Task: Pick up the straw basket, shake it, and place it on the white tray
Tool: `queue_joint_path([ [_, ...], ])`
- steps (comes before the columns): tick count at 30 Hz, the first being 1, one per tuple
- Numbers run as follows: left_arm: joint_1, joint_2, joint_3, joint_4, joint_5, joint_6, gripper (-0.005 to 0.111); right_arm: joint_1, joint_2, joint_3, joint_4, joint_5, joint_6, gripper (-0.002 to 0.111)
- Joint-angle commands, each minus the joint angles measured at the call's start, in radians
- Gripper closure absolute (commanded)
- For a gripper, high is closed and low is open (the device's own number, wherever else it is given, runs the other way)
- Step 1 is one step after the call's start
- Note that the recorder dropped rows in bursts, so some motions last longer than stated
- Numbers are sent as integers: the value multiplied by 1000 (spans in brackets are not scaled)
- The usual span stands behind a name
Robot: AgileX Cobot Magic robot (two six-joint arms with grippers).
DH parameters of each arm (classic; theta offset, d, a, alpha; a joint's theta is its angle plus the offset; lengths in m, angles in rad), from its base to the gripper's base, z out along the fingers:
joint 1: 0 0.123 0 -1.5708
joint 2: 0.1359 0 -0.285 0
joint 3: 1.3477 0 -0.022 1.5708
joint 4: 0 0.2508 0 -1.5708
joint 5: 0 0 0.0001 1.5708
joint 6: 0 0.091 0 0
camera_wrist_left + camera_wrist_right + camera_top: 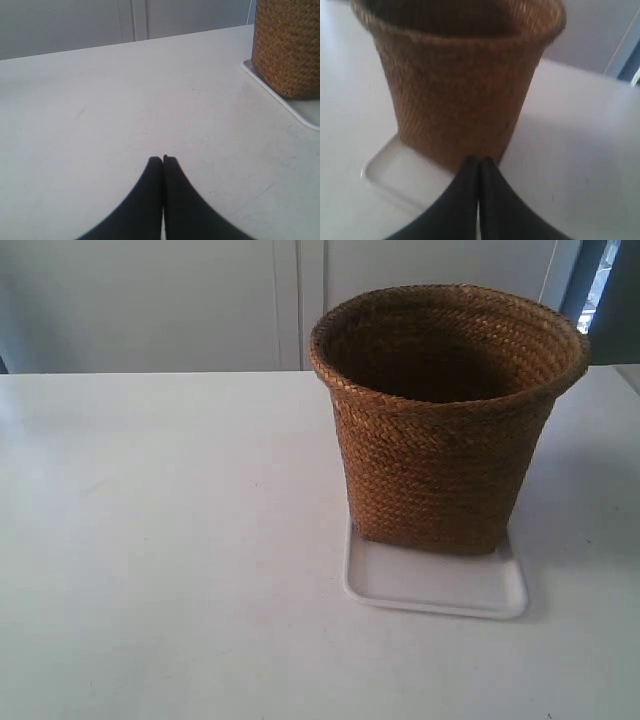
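Left claw [163,159]: its two dark fingers are pressed together with nothing between them, low over bare bench [150,540], well apart from the straw basket [440,460].

The straw basket stands upright on the white tray [440,590]. It sits on the tray's far part, so a bare strip of tray shows in front of the basket's base on the exterior camera's side. The tray's rim shows just past the basket's foot on the left and right. The basket's mouth is open. Only the braided inner wall can be seen, in shadow, and the floor inside is hidden, so I cannot tell what it holds.

Right claw [479,159]: the fingers are closed tip to tip and grip nothing. They are raised above the bench, short of the basket and the tray.

In the exterior view, a wide stretch of open bench lies left of the basket and a narrower one right of it. The bench's far edge runs behind the basket, at about the height of its rim in that picture. No arm shows in that view.

The bench is plain white and matte, with the basket's soft shadow falling to its right. Behind the basket are pale grey wall panels [150,300] with vertical seams. Past the basket's right rim is a dark upright strip with a bright sliver [603,280].
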Motion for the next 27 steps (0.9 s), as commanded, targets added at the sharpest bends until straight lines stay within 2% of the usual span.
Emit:
queue_joint_path([
  [1, 2, -4, 3, -19, 6, -4, 106, -2, -48, 190, -3, -469, 8, 108],
  [4, 2, -4, 3, -19, 6, -4, 106, -2, -88, 306, -2, -581, 55, 108],
  [9, 2, -4, 3, -19, 6, -4, 106, -2, -186, 425, -2, -586, 140, 108],
  [12, 2, -4, 3, -19, 6, -4, 106, -2, -267, 425, -2, -469, 140, 108],
  [19, 2, -4, 3, -19, 6, -4, 106, -2, -396, 425, -5, -352, 97, 108],
  [27, 2, -4, 3, -19, 6, -4, 106, -2, -396, 425, -5, -342, 99, 108],
])
